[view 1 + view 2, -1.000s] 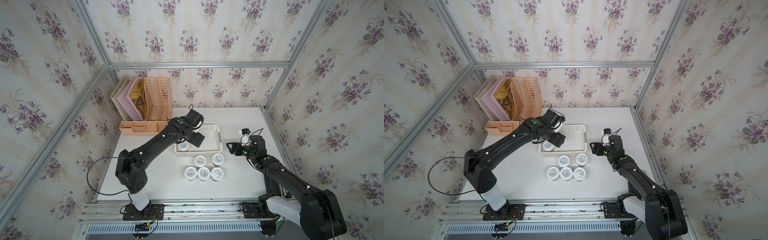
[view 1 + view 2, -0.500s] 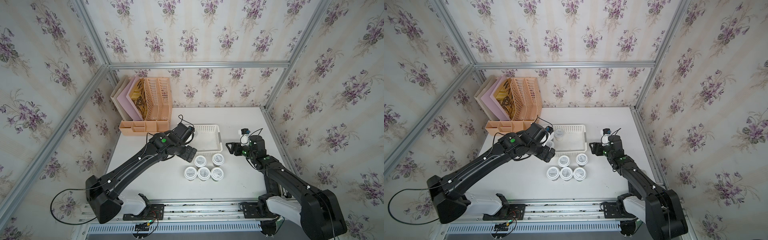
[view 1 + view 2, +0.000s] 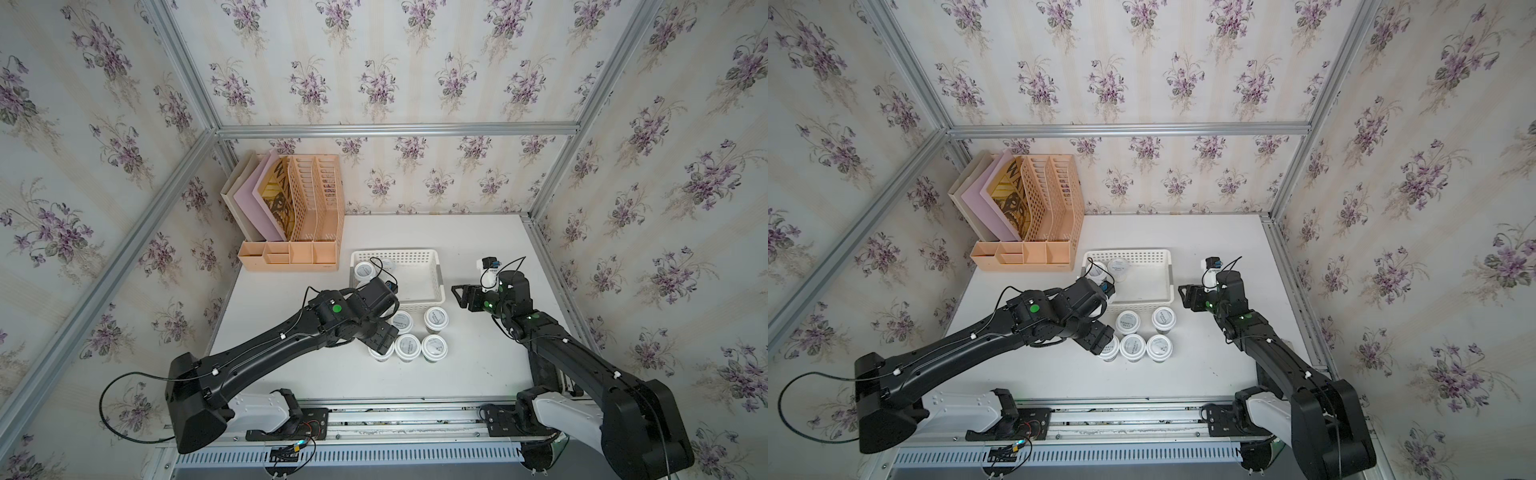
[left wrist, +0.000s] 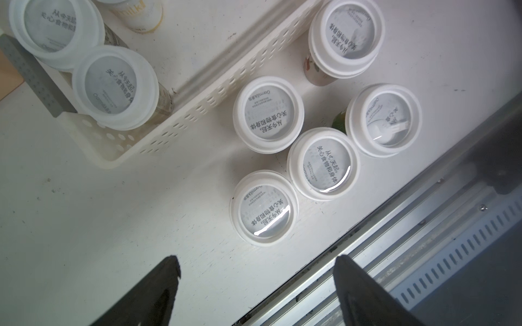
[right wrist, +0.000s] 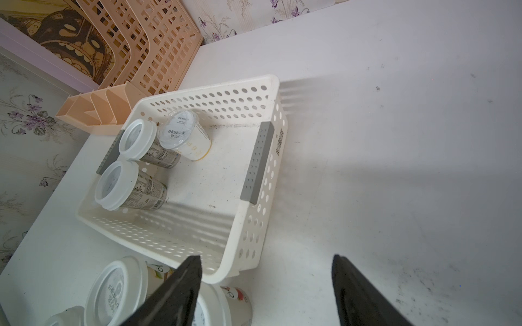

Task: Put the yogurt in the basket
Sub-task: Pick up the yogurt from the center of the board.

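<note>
Left gripper (image 4: 257, 265) spread, empty, near front yogurt (image 4: 264, 207), basket (image 4: 197, 107) holding three

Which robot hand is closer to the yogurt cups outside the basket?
Left. The left gripper hovers above the cups, over their left corner; the right gripper is off to their right, beside the basket.

Lab booth: aluminium frame (image 3: 395, 129), floral wallpaper (image 3: 374, 62)

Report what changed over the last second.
The left gripper drew back from the basket toward the robot and now hovers open over the five yogurt cups outside it. The right gripper, the basket and those five cups stayed put.
</note>
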Controlling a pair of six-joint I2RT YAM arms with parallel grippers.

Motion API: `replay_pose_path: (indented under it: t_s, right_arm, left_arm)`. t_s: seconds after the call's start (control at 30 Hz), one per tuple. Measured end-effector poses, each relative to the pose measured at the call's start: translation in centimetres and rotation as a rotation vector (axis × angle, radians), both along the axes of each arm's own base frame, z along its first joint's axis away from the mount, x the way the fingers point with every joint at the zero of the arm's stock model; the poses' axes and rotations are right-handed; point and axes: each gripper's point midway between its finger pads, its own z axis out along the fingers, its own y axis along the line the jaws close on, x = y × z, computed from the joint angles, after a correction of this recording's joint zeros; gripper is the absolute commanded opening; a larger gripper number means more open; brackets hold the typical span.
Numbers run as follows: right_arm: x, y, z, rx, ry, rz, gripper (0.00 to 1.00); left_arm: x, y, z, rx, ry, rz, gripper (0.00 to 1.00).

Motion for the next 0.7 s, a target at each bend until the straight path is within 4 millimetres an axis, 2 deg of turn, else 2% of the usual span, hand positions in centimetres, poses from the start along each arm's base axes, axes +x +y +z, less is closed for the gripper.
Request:
replay_pose_path:
  t_s: [0.23, 0.47, 0.7]
  right_arm:
    - [0.0, 0.0, 0.0, 0.000, 0.000, 0.001, 0.77]
    - [0.0, 0.1, 0.0, 0.000, 0.000, 0.003, 0.77]
    - [0.0, 0.1, 0.0, 0.000, 0.000, 0.002, 0.78]
  left_arm:
    - [0.1, 0.6, -1.9, 0.036, 0.000, 0.021, 0.87]
    - [0.2, 0.1, -3.8, 0.052, 0.024, 0.020, 0.88]
    - [0.3, -0.5, -4.7, 0.048, 0.042, 0.013, 0.84]
